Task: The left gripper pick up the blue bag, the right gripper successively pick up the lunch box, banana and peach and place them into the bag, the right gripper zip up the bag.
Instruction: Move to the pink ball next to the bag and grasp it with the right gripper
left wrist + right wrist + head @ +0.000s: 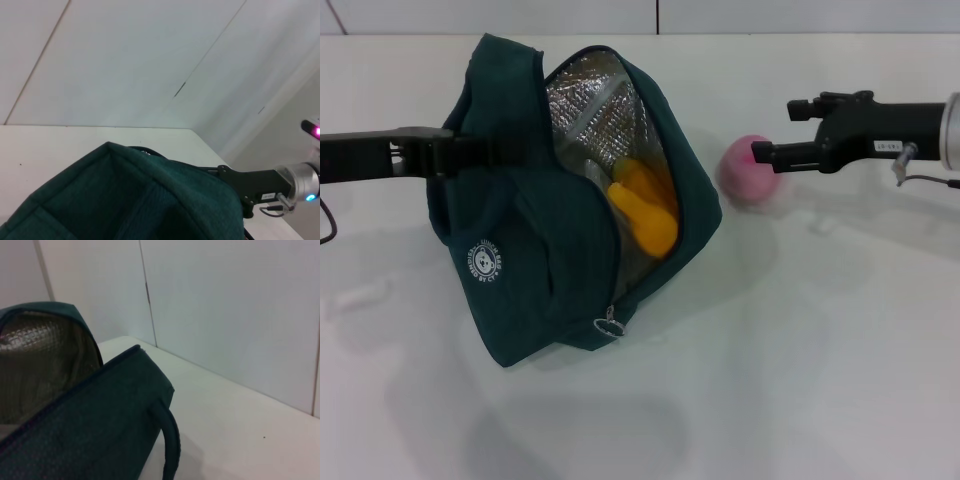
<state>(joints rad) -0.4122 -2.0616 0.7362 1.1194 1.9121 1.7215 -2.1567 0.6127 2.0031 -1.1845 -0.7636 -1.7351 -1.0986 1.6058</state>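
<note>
The blue bag (540, 250) stands open at mid-table, showing its silver foil lining, and also fills the left wrist view (125, 200) and the right wrist view (90, 425). My left gripper (438, 152) comes in from the left and is shut on the bag's upper edge. The banana (645, 208) lies inside the opening. The peach (742, 175) rests on the table just right of the bag. My right gripper (775, 130) hovers open at the peach, its near finger (765, 153) crossing the fruit's top. The lunch box is hidden.
The zipper's ring pull (609, 325) hangs at the bag's front lower corner, near the round white logo (485, 265). A small white object (355, 297) lies at the table's left. The right arm (260, 185) shows beyond the bag in the left wrist view.
</note>
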